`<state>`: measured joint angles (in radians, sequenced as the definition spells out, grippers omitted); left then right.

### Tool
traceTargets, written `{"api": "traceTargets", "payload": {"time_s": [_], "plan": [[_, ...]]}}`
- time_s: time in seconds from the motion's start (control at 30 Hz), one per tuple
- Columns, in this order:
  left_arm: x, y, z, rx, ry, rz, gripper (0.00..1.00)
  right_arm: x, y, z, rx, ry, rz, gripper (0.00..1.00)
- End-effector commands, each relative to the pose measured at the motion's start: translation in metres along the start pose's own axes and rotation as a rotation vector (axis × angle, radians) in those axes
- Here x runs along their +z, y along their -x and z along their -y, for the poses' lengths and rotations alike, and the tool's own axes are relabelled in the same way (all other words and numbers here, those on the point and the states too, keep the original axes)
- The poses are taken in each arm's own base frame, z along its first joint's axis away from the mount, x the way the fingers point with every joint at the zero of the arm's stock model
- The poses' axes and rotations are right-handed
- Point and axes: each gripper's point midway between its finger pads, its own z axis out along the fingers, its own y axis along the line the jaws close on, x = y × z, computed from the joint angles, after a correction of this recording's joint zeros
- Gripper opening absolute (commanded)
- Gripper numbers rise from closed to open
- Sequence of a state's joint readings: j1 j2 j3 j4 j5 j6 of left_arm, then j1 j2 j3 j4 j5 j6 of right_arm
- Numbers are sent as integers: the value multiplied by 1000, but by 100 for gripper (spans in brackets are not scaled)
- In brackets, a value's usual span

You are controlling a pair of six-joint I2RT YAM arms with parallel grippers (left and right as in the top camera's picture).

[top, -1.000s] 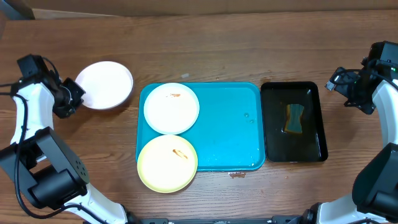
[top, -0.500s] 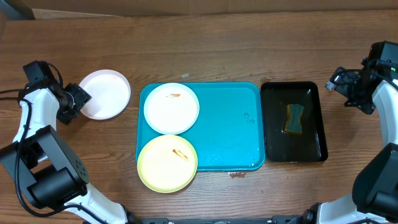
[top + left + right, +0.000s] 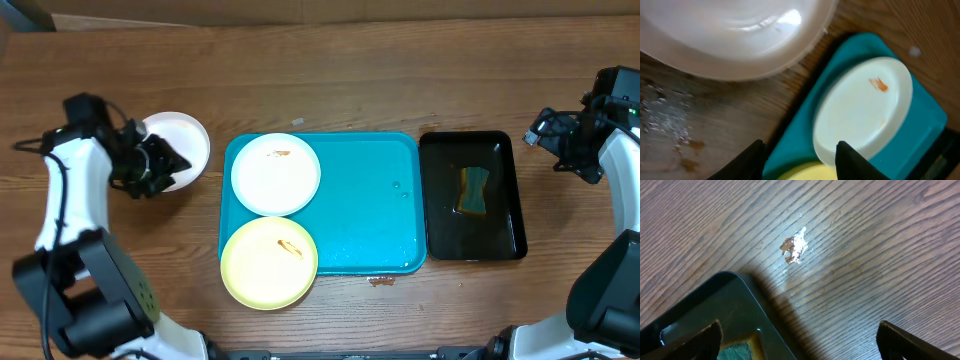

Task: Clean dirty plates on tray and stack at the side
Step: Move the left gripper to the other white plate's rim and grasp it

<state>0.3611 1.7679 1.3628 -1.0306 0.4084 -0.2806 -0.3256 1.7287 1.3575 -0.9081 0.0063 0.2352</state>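
On the tray [image 3: 370, 220], overhead: white plate [image 3: 276, 174] far-left, yellow-green plate [image 3: 269, 262] near-left; third plate [image 3: 190, 135] left on table [image 3: 330, 80], under my left gripper [image 3: 172, 160]; left wrist: jaws parted, empty; right wrist: my right gripper [image 3: 800, 342] spread wide over black tray [image 3: 715, 310] corner.

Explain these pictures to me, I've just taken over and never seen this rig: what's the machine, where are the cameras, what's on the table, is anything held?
These are two robot arms at a wooden table. The wide picture looks straight down from above; the other two come from a camera on each wrist, so the dark prongs at the bottom are that arm's own fingers. In the middle lies a turquoise tray carrying a smeared white plate and a smeared yellow-green plate. A third white plate sits on the table by the left arm. By the right arm a black tray holds a sponge. The left end effector and right end effector are both open, holding nothing.
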Motion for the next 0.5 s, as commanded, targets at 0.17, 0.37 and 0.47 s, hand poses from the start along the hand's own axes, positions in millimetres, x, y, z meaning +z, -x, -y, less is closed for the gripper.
{"api": "traceTargets", "payload": {"time_s": [0.17,0.37,0.47], "plan": [[9,-54,43,226,144,-66,48,-6,3,-2,2,8,22,100],[32,-74,46,254,309,-32,49,-6,3,-2,2,8,22,100],[41,-80,52,259,324,-12,48,-6,3,-2,2,8,22,100]]}}
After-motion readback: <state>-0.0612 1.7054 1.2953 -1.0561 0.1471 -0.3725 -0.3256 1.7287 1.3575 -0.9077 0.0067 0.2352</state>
